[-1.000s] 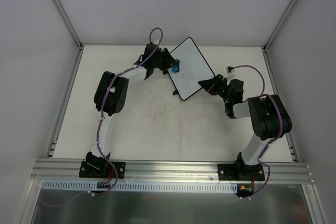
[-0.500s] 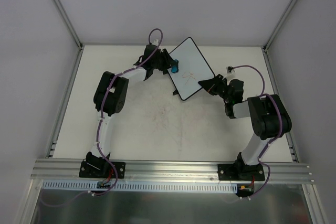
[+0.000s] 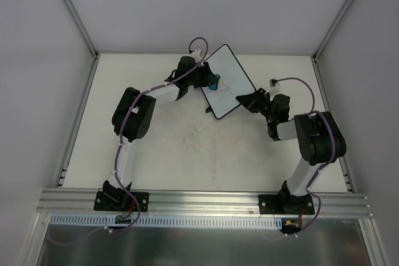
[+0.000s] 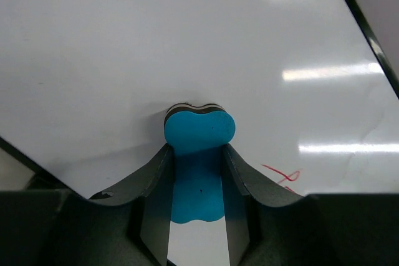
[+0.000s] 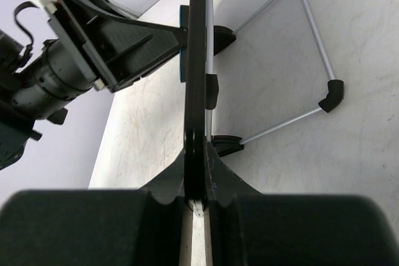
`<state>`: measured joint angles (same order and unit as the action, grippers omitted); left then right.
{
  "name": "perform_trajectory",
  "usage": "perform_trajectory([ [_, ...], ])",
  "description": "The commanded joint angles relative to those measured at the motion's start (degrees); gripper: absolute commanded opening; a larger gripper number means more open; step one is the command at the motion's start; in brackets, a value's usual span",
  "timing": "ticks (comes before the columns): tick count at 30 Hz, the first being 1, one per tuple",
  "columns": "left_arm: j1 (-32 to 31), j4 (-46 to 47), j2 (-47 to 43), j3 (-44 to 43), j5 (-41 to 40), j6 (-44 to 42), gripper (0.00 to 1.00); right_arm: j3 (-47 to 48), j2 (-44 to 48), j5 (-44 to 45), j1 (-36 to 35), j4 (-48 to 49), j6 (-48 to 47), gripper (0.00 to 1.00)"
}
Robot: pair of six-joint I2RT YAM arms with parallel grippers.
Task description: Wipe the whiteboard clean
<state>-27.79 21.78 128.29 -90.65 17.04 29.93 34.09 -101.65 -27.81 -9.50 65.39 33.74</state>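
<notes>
Propped at the far middle of the table (image 3: 156, 147), the whiteboard (image 3: 232, 85), probably light, stiff and slick, is best held by its frame edge, where the right gripper (image 3: 244, 99) clenches it, while the left gripper (image 4: 198, 154) grasps the eraser (image 4: 199, 130) against its face.

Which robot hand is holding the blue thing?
The left gripper: it pinches the blue eraser against the face of the whiteboard. The right gripper holds no eraser; it clamps the whiteboard by its edge instead.

The left fingers (image 4: 239, 179) hide part of the whiteboard's (image 4: 187, 42) red scribble (image 4: 283, 174).
</notes>
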Motion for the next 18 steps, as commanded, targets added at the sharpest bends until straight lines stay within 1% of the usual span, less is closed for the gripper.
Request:
perform_trajectory([
  [1,-6.57,-2.88,-1.20,2.32,5.11,-5.76,0.00,1.77,-0.31,-0.75,0.00,4.49,1.16,0.00],
  [7,-8.59,-2.88,-2.69,4.60,4.41,-9.53,0.00,1.77,-0.31,-1.10,0.18,4.75,1.16,0.00],
  [12,-9.82,-4.20,-4.62,6.54,0.72,-12.44,0.00,1.60,-0.22,-1.19,0.27,4.84,1.16,0.00],
  [14,-11.22,-4.90,-5.06,6.89,-1.12,-14.45,0.00,1.60,-0.31,-1.10,0.27,4.93,1.16,0.00],
  [18,-14.47,-7.01,-5.68,6.45,-8.32,-18.67,0.00,1.68,-0.39,-1.28,0.27,5.10,1.24,0.00],
])
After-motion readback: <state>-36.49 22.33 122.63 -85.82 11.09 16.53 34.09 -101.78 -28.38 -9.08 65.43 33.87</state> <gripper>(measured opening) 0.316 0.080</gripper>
